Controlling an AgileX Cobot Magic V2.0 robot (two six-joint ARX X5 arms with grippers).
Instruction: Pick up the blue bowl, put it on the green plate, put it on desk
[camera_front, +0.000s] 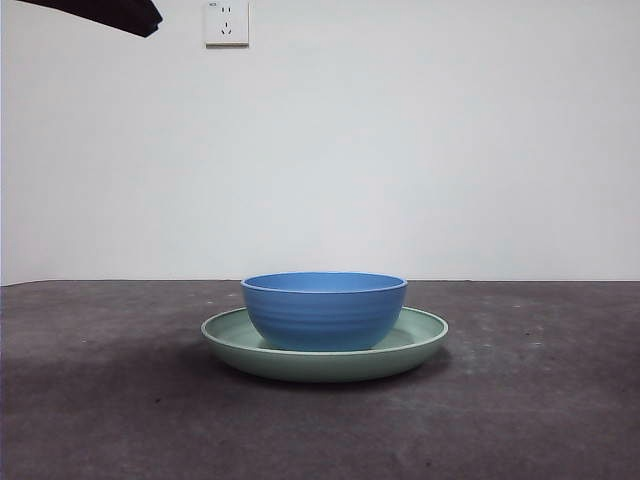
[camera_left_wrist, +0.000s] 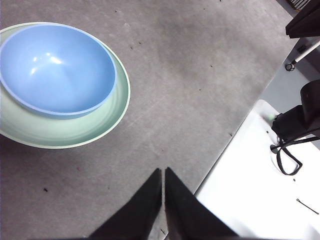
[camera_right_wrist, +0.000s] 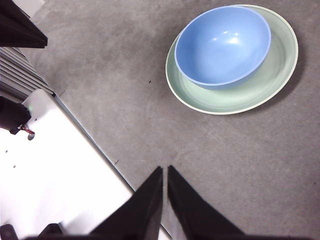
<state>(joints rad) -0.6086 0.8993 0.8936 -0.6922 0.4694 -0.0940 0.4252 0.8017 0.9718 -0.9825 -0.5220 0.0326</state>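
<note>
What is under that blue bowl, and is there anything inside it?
The blue bowl sits on the green plate, which rests on the desk. The bowl's inside looks empty. The plate's middle is covered by the bowl.

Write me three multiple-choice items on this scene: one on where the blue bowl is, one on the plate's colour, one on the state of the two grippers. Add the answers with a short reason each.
1. Where is the blue bowl?
A. Inside the green plate
B. On the bare desk, beside the plate
C. Held in the air by a gripper

2. What colour is the plate?
A. White
B. Pale green
C. Red

3. How do the two grippers stand?
A. Both shut and holding nothing
B. Left one clamped on the bowl
C. Right one open around the plate's rim

Answers:
1 A: the front view shows the bowl seated inside the plate's rim.
2 B: all three views show a pale green rim around the bowl.
3 A: the left gripper and the right gripper each show jaws closed together, apart from the bowl and plate.
</note>
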